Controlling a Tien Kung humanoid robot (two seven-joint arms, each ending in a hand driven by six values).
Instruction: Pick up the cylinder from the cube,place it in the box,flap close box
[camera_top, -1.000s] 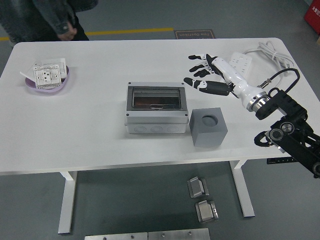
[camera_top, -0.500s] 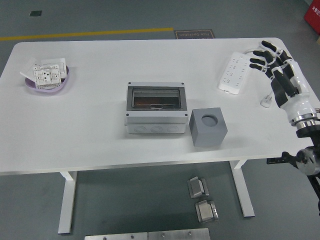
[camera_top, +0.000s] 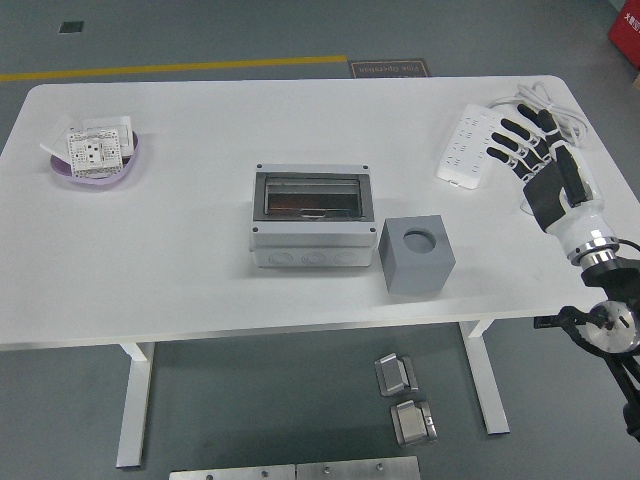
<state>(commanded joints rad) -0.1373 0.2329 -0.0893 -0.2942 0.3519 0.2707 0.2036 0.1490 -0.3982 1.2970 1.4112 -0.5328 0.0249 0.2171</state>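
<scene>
The grey box (camera_top: 312, 218) sits mid-table with its clear flap lying shut. Just right of it stands the grey cube (camera_top: 416, 255), whose round socket (camera_top: 420, 240) on top is empty. I see no cylinder on the cube or the table; something dark shows dimly through the flap, too unclear to name. My right hand (camera_top: 530, 145) hovers at the table's right edge, well away from the cube, fingers spread and holding nothing. My left arm is out of view.
A white power strip (camera_top: 466, 148) with its cable lies just left of my right hand. A purple bowl (camera_top: 94, 157) with white socket parts sits at the far left. Metal parts (camera_top: 404, 398) lie on the floor below the table.
My right hand drew back from beside the box to the table's right edge, then shifted slightly down and left. The person at the top left has left the view.
</scene>
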